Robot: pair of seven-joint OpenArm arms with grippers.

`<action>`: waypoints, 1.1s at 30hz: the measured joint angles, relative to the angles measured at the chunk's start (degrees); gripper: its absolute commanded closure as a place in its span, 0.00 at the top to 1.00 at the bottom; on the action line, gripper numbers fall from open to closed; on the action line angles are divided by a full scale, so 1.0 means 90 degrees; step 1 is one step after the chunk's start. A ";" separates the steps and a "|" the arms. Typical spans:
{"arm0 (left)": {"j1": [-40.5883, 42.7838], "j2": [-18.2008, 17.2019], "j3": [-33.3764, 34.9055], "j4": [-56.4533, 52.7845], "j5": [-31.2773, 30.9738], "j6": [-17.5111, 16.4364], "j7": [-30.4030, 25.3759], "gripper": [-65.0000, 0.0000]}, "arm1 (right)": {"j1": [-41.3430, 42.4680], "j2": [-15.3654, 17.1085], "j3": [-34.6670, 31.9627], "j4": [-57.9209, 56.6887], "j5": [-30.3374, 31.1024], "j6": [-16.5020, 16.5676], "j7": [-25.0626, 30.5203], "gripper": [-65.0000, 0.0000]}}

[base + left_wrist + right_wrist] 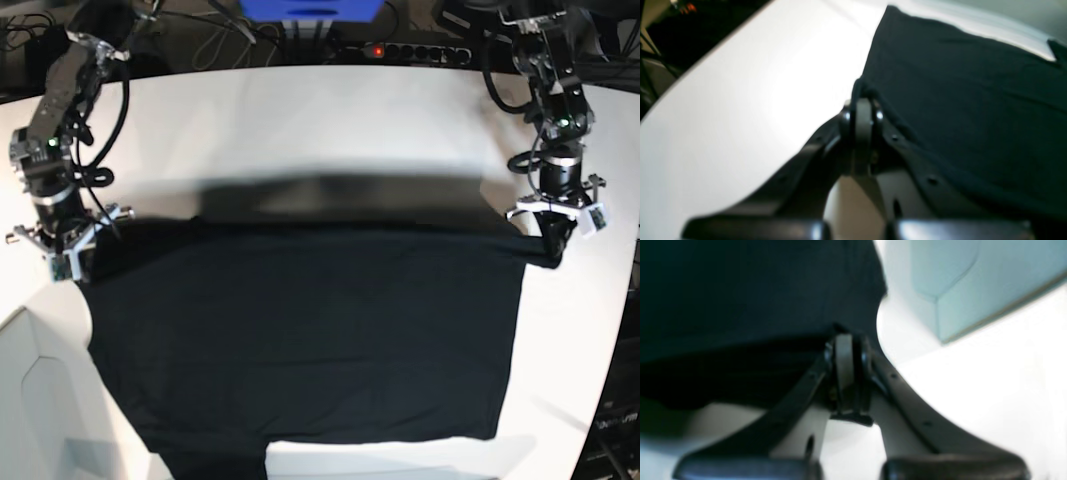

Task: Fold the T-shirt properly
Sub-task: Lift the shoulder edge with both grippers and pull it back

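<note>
The black T-shirt (300, 330) lies plain side up across the white table (300, 120), a piece at its near left running out of the picture. My left gripper (553, 242) is shut on the shirt's far right corner. The left wrist view shows that gripper (862, 100) pinching the cloth edge (957, 100). My right gripper (68, 262) is shut on the far left corner. The right wrist view shows it (846, 336) closed on dark cloth (756, 290). The far edge stretches taut between both grippers and casts a shadow on the table. No print shows.
A power strip (400, 50) with a red light, a blue box (310, 10) and cables sit behind the table's far edge. A pale bluish panel (973, 283) stands beside the table near my right gripper. Bare white tabletop (756, 83) lies beyond the shirt.
</note>
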 measured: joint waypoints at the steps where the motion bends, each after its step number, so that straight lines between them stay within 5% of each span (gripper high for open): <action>1: -0.0136 0.0005 0.0000 -0.0005 0.0000 0.0000 0.0146 0.00 | 0.0121 0.0005 -0.0005 -0.0163 0.0002 0.0000 0.0005 0.00; 12: -0.1294 0.0007 0.0019 -0.1086 0.0002 -0.0022 0.0517 0.00 | 0.1532 0.0549 -0.0488 -0.1996 -0.0032 0.0000 0.0012 0.00; 27: -0.1921 0.0022 0.0019 -0.2004 0.0002 -0.0044 0.0522 0.00 | 0.2905 0.0641 -0.0503 -0.4180 -0.0032 0.0000 0.0170 0.00; 33: -0.2159 0.0024 0.0019 -0.2271 0.0000 -0.0027 0.0517 0.00 | 0.3079 0.0809 -0.1197 -0.4677 -0.0036 0.0000 0.0396 0.00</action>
